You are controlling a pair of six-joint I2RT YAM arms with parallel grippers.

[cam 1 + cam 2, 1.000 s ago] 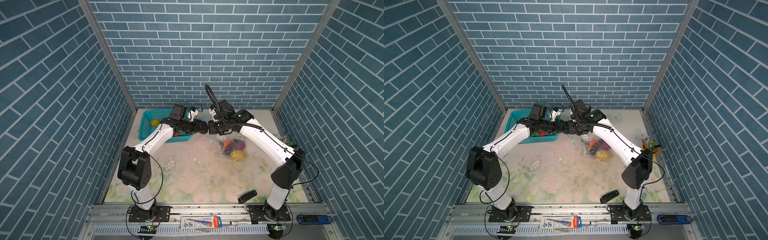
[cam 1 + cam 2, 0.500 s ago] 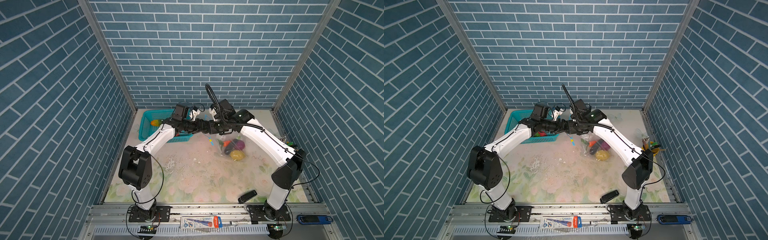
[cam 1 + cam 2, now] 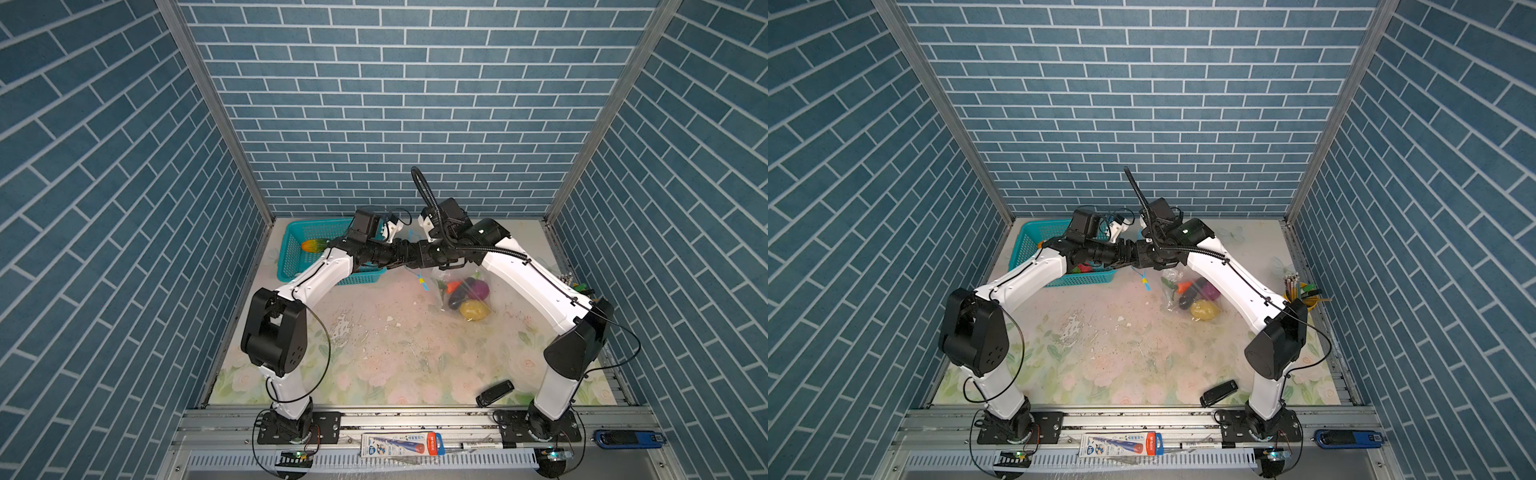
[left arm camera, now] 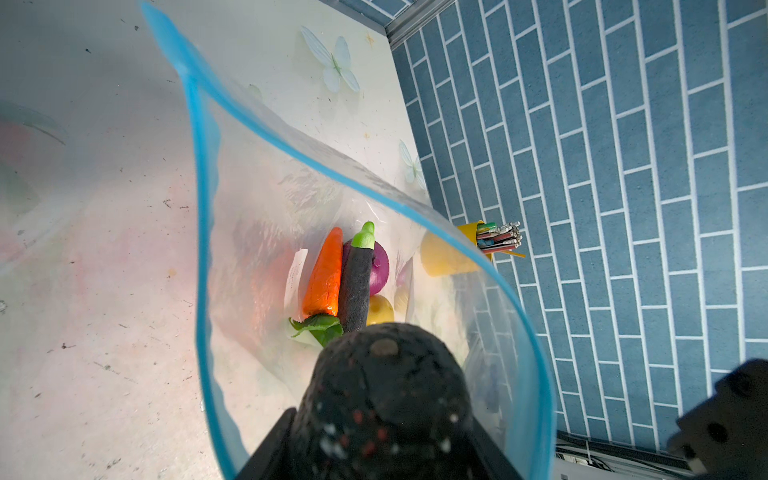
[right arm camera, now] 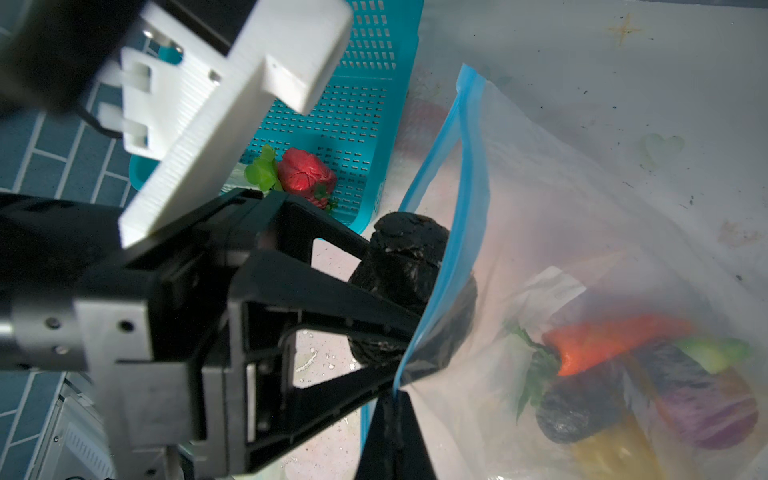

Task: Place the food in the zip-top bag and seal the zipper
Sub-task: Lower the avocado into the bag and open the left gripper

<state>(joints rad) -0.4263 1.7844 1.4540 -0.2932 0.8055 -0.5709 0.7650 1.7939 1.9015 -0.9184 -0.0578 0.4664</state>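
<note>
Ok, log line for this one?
zip-top bag: carrot, eggplant, onion, yellow fruit inside | right fingers: shut on zipper, mouth open | left fingers: in mouth, grip unclear | basket: red pepper

A teal mesh basket (image 3: 291,257) sits just left of the jaws in both top views, on a worn floral mat (image 3: 395,353). Well right of the jaws, by the wall, a yellow cup (image 3: 1307,302) holds pencils. Far nearer the front than the jaws lies a small black device (image 3: 494,392). On the metal rail past it rest a packaged marker (image 3: 401,444) and a blue gadget (image 3: 625,439). Blue brick-pattern walls (image 3: 395,104) stand around.
</note>
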